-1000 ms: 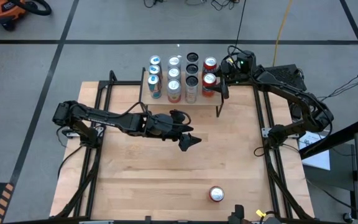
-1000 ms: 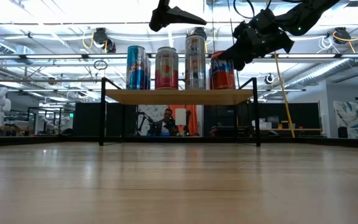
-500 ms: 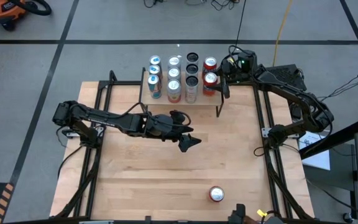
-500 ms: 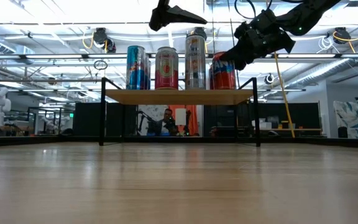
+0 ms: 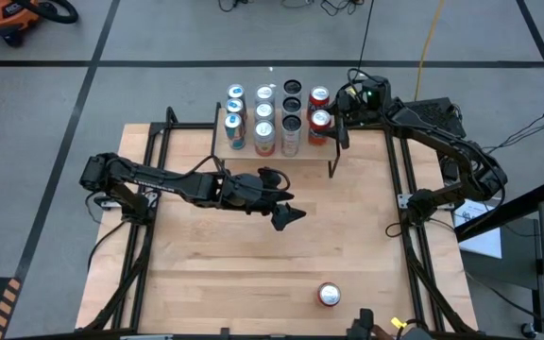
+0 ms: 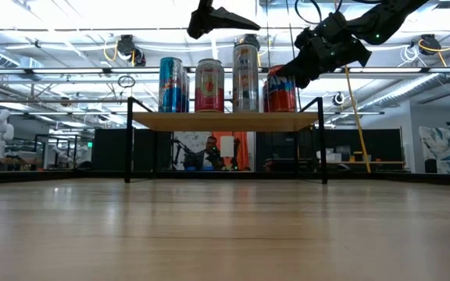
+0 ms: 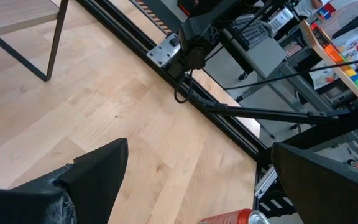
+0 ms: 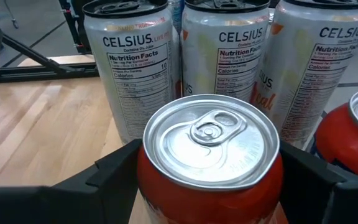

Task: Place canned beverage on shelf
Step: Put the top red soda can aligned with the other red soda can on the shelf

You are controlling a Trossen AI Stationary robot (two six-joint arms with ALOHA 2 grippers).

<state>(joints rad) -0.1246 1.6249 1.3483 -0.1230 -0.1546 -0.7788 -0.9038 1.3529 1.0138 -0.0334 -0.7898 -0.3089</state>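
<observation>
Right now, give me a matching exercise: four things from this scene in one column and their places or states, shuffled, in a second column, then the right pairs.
Things:
1. left gripper
2. right gripper
3. lone red can
4. shelf

Places or states:
A. stands alone near the table's front edge
B. shut on a red can at the shelf's right end
C. open and empty above the middle of the table
D. carries three rows of cans at the table's far edge

Pairs: 1-C, 2-B, 3-A, 4-D
</observation>
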